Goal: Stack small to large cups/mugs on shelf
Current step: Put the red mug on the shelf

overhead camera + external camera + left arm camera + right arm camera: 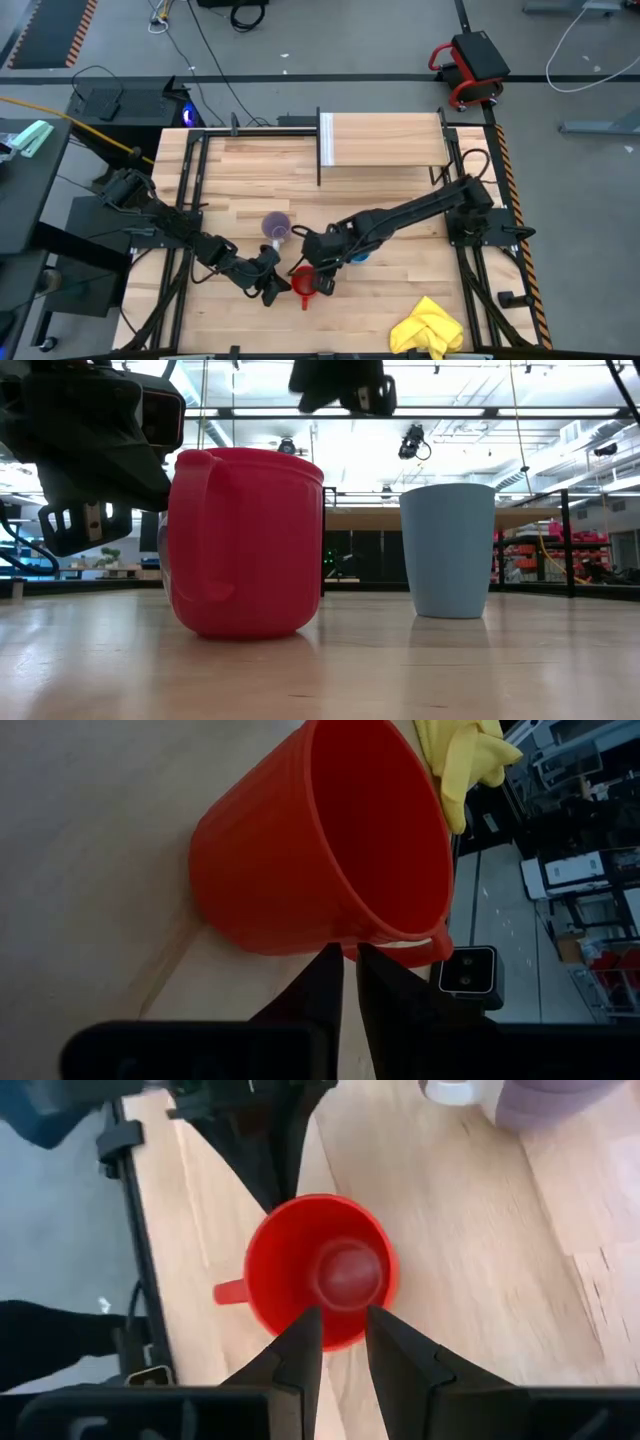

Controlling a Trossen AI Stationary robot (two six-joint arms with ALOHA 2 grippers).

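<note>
Red mug (245, 540), nearest the low camera, stood upright on the tabletop (400, 290) with the blue cup (447, 550) beside it. It looked rigid, light and smooth, probably slippery plastic; the rim seemed the surest hold. Right gripper (335, 1345) hovered above its rim, fingers slightly spread. Left gripper (348, 975) sat just beside its wall, fingers almost pressed together, holding nothing.

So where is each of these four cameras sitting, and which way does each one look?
High view: overhead, facing straight down on the table; both arms show.
Low view: table height, facing level across at the red mug and blue cup; dark arm parts hang above.
Left wrist view: on the left arm, facing the red mug's side past the left end effector.
Right wrist view: above the mug, facing down into it past the right end effector.
All four share the red mug.
</note>
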